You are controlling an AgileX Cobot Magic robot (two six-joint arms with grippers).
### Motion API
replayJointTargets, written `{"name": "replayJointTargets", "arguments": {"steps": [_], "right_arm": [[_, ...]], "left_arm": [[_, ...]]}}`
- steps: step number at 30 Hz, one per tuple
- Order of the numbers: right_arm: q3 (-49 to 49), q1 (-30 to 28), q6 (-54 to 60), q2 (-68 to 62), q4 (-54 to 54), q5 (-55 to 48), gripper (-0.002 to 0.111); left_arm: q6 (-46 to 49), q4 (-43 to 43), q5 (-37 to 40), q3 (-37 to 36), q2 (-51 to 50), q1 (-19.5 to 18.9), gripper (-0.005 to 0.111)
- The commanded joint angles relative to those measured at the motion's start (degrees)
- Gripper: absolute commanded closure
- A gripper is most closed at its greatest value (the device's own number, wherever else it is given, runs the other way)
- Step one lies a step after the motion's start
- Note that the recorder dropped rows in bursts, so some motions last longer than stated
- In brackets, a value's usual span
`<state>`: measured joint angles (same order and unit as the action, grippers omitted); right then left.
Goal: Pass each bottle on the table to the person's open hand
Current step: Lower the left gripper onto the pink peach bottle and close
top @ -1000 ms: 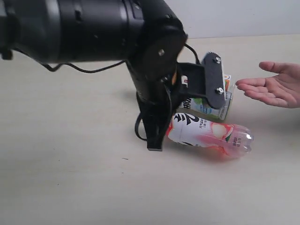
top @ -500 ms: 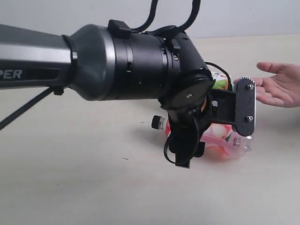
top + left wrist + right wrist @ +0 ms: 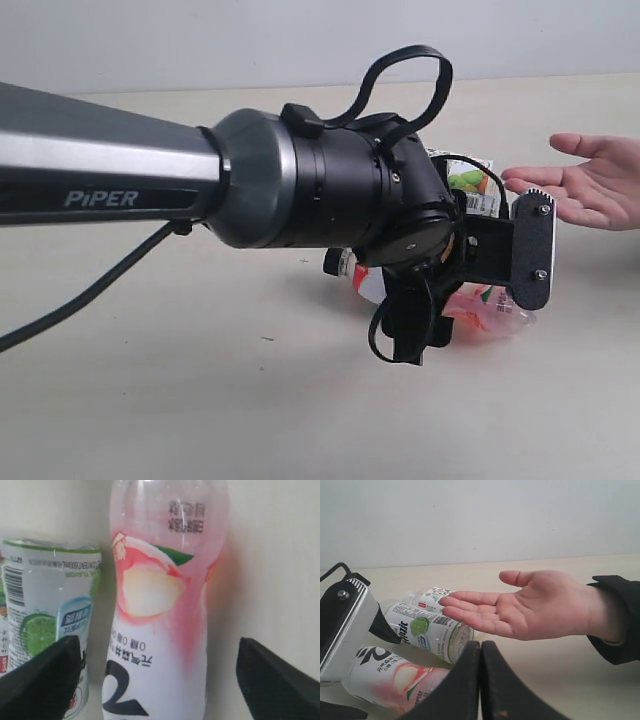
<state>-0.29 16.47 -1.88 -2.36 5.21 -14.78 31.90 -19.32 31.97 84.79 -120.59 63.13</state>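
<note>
The beige, faintly grained table lies as before. The glossy black left arm has swung right since a second ago and now hides most of the bottles. One bare hand stays palm up beside them. Three clear plastic bottles lie together: a pink bottle, a lime bottle and a third bottle, perhaps orange-labelled. The left gripper is spread wide astride the pink bottle. The right gripper is pressed closed and empty.

Left arm low over pink bottle, perhaps touching; open hand nearby.
</note>
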Motion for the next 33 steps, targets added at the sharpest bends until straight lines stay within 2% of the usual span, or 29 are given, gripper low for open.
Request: {"name": "replayJointTargets", "arguments": {"steps": [1, 10, 12, 16, 20, 26, 33], "right_arm": [[0.3, -0.1, 0.2, 0.3, -0.2, 0.6, 0.108], [0.3, -0.1, 0.2, 0.3, -0.2, 0.6, 0.108], [0.3, -0.1, 0.2, 0.3, -0.2, 0.6, 0.108], [0.3, -0.1, 0.2, 0.3, -0.2, 0.6, 0.108], [0.3, -0.1, 0.2, 0.3, -0.2, 0.6, 0.108], [0.3, -0.1, 0.2, 0.3, -0.2, 0.6, 0.108], [0.3, -0.1, 0.2, 0.3, -0.2, 0.6, 0.108]], "left_arm": [[-0.9, -0.9, -1.0, 0.2, -1.9, 0.0, 0.025], [-4.2, -3.6, -4.0, 0.1, -4.1, -2.0, 0.026], [-4.2, -3.6, -3.9, 0.1, -4.1, -2.0, 0.031], [-4.2, -3.6, -3.5, 0.1, -4.1, -2.0, 0.064], [-4.2, -3.5, -2.5, 0.1, -4.1, -2.0, 0.106], [-4.1, -3.4, 1.4, 0.1, -4.0, -1.9, 0.107], [-8.5, -3.0, 11.0, 0.1, -0.5, -0.3, 0.107]]}}
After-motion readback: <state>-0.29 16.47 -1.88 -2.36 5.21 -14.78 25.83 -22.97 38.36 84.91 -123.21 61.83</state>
